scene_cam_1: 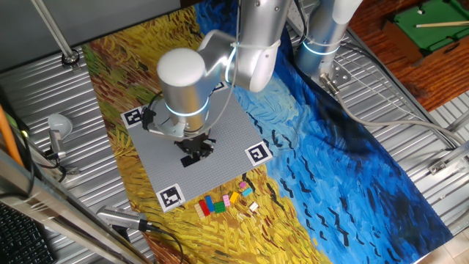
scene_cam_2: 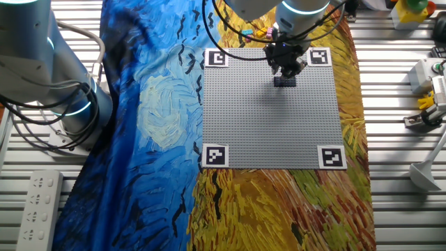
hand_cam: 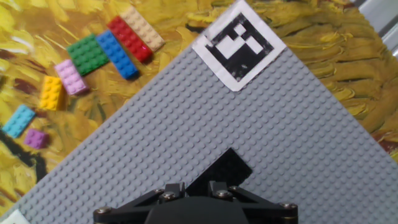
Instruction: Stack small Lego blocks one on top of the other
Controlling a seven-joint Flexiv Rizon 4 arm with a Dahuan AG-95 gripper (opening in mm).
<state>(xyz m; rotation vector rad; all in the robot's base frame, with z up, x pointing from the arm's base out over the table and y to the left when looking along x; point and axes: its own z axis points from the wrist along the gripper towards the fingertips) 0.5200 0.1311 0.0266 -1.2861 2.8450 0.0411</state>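
Note:
My gripper (hand_cam: 196, 185) is low over the grey baseplate (hand_cam: 298, 137), near the corner with a black-and-white marker (hand_cam: 239, 42). The flat black block (hand_cam: 221, 169) lies on the studs and runs under my fingertips, which hang just above its near end. The gripper (scene_cam_1: 196, 149) and black block (scene_cam_1: 189, 160) also show in one fixed view, and in the other fixed view the gripper (scene_cam_2: 286, 66) stands over the block (scene_cam_2: 283, 81). Off the plate lie loose bricks: red (hand_cam: 129, 38), blue (hand_cam: 117, 54), green (hand_cam: 88, 54), pink (hand_cam: 70, 76), yellow (hand_cam: 51, 93).
A tan brick (hand_cam: 143, 28), a light blue one (hand_cam: 18, 120) and a purple one (hand_cam: 35, 138) also lie on the painted cloth (scene_cam_1: 344, 169). My own arm's base (scene_cam_2: 42, 77) stands beside the cloth. Metal ribbed table (scene_cam_1: 410, 95) surrounds it.

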